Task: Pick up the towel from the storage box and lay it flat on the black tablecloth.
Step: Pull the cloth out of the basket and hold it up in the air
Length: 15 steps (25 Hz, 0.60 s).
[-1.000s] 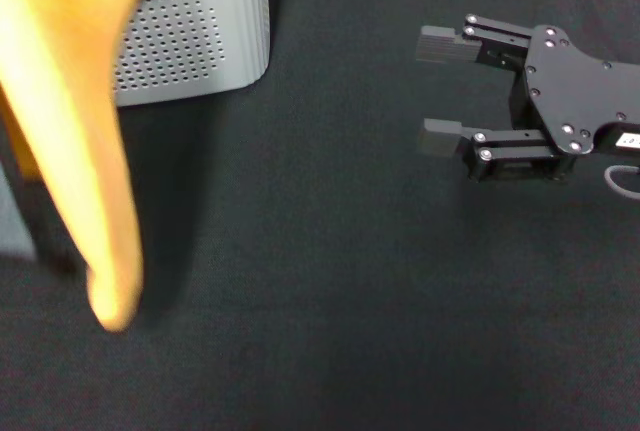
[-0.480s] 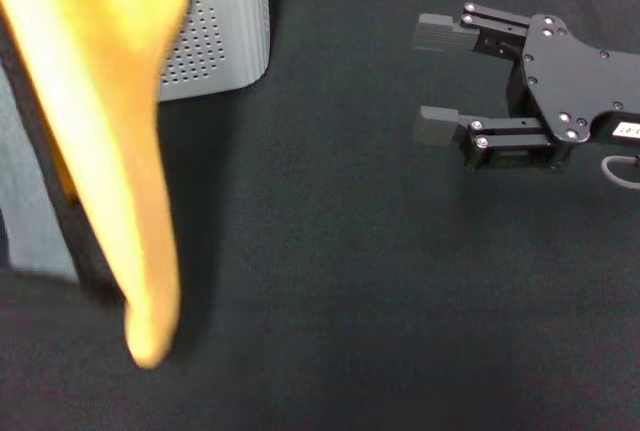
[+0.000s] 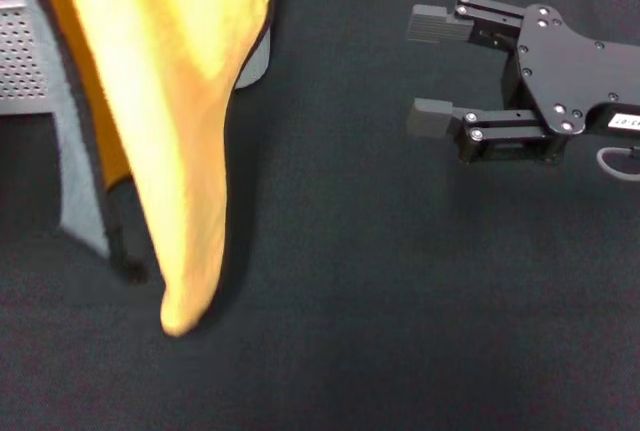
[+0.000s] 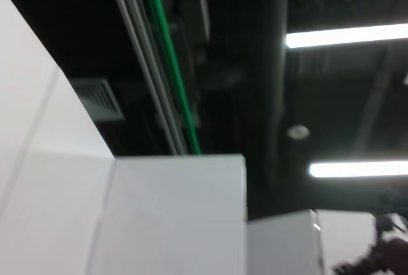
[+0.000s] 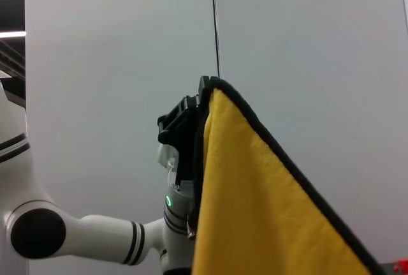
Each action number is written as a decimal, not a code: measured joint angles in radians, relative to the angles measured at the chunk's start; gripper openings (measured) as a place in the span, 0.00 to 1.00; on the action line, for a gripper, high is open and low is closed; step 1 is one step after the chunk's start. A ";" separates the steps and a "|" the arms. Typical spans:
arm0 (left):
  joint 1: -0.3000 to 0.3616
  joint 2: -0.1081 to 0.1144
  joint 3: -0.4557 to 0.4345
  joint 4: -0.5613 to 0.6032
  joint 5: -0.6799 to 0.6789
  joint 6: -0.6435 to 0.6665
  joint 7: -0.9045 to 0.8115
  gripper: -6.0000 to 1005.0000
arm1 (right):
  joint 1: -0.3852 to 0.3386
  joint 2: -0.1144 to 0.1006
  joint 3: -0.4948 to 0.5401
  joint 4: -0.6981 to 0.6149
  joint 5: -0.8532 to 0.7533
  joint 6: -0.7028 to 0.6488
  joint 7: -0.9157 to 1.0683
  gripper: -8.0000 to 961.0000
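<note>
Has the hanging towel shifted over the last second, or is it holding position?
Yes. In the head view the towel has swung toward the robot's right, now covering most of the storage box, and its lowest tip sits farther right over the black tablecloth.

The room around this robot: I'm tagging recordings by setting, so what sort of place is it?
Probably a lab or industrial test space, not a home. The left wrist view shows an exposed dark ceiling with strip lights and white partition panels; the work surface is a black tablecloth with a perforated storage box.
</note>
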<state>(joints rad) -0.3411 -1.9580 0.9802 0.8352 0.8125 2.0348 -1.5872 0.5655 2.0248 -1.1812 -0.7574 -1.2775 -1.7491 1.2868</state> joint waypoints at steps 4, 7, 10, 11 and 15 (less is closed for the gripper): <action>-0.019 0.018 0.033 0.001 0.004 0.000 0.000 0.02 | 0.005 -0.001 0.003 0.004 -0.001 0.002 0.000 0.83; -0.028 0.024 0.036 0.005 0.018 0.001 -0.001 0.02 | 0.004 -0.004 0.010 0.005 -0.002 0.002 0.000 0.83; -0.034 0.029 0.038 0.022 0.038 0.001 -0.001 0.02 | -0.002 -0.006 0.018 0.003 -0.002 0.002 0.000 0.82; -0.035 0.029 0.038 0.027 0.043 0.001 -0.001 0.02 | -0.002 -0.007 0.021 0.003 -0.002 0.002 0.000 0.82; -0.039 0.028 0.039 0.039 0.048 0.001 0.000 0.02 | -0.003 -0.008 0.027 0.005 -0.002 0.002 -0.001 0.81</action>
<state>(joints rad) -0.3806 -1.9298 1.0193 0.8746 0.8603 2.0357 -1.5868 0.5624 2.0166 -1.1546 -0.7527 -1.2793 -1.7471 1.2862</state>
